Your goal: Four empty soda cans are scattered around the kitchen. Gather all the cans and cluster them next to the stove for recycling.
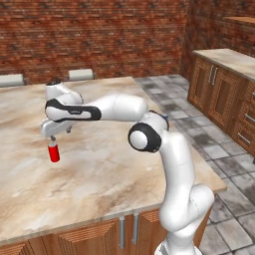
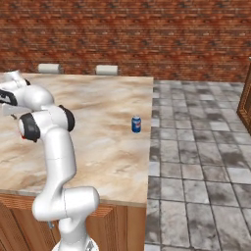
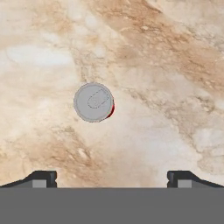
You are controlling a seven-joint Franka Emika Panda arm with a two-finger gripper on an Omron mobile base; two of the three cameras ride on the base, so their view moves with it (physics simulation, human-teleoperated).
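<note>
At the left of the marble counter, a red can is standing upright, well in from every edge, with bare stone all round it. Directly above it the gripper is hanging, pointing straight down; its two dark fingertips are sitting wide apart and nothing is resting between them. From the hand view the can's silver top is lying ahead of the tips and a little to the left of their midline, a sliver of red wall showing at one side, so the hand is judged slightly off centre.

Handling assessment: an empty can of this kind is likely to be very light, thin-walled and smooth. It should be tipping or skidding at a light knock and denting under a hard squeeze. The sound place to take hold is across the round body at about mid-height, fingers on opposite sides, with the hand centred first.

Moving right, the white arm is reaching back across the counter from its base at the near edge. Further right, a second can, blue and red in appearance, is standing upright near the counter's right edge.

The surface is looking flat, polished and hard. Beyond the counter's right edge a grey tiled floor is running to wooden cabinets along the far right, and a brick wall is closing the back of the room.
</note>
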